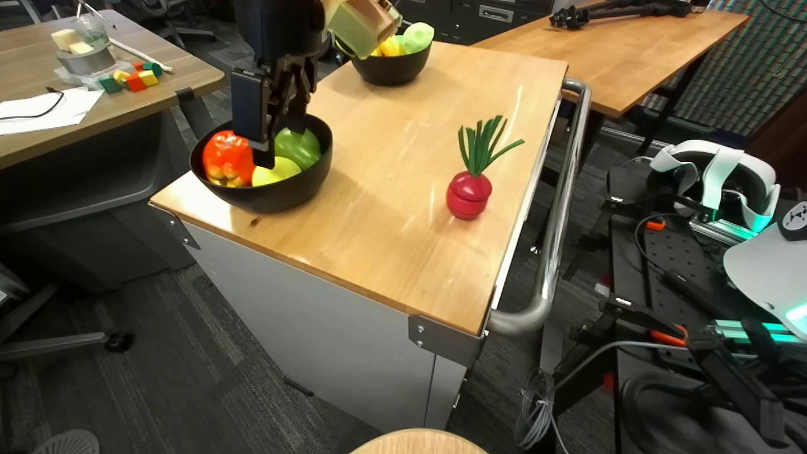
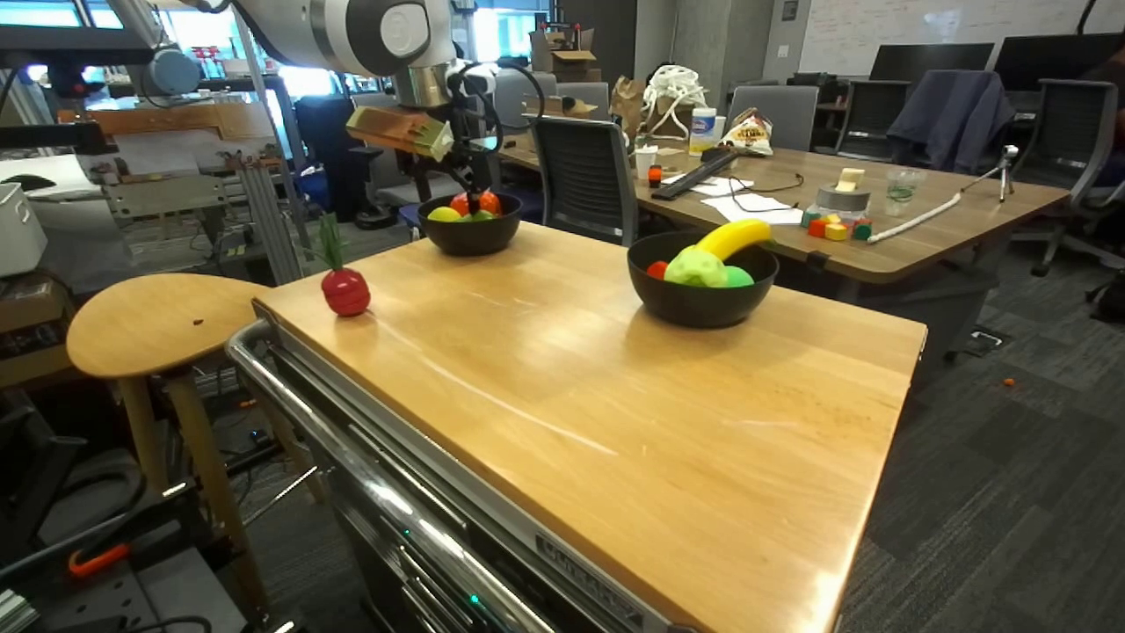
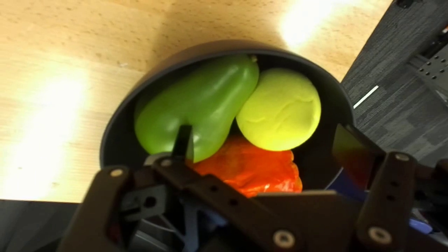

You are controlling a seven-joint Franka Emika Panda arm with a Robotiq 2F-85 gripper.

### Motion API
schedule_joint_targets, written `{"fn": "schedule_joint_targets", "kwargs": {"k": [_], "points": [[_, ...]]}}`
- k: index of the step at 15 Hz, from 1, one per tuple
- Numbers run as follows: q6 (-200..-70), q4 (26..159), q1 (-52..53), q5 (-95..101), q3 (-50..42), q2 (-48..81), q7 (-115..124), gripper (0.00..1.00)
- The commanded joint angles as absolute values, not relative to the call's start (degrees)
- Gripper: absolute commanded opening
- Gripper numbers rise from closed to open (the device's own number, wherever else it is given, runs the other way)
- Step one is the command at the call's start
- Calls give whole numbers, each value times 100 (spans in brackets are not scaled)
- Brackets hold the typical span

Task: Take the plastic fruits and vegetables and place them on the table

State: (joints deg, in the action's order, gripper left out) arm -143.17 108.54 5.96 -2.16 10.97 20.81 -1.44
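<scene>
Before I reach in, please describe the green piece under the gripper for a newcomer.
On the wooden table, find the black bowl under the gripper. Beside the round yellow piece and orange-red piece lies the green piece, set apart by colour and tapered shape.

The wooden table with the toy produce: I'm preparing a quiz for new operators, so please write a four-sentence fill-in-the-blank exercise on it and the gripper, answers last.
1. The table bears exactly ____ black bowls.
2. The radish stands outside both black bowls, its leaves coloured ____.
3. In the wrist view, the green piece, the yellow-green piece and the orange-red piece share one black ____.
4. The gripper is not shut but ____.
Missing words: two; green; bowl; open.
</scene>
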Motion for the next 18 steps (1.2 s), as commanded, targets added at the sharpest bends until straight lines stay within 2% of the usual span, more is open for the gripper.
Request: {"fn": "schedule_joint_targets", "kwargs": {"k": [1,18], "points": [[-14507,10886,714,-189,986,2078,-144,100],[-14876,10282,1160,569,631,2462,315,100]]}}
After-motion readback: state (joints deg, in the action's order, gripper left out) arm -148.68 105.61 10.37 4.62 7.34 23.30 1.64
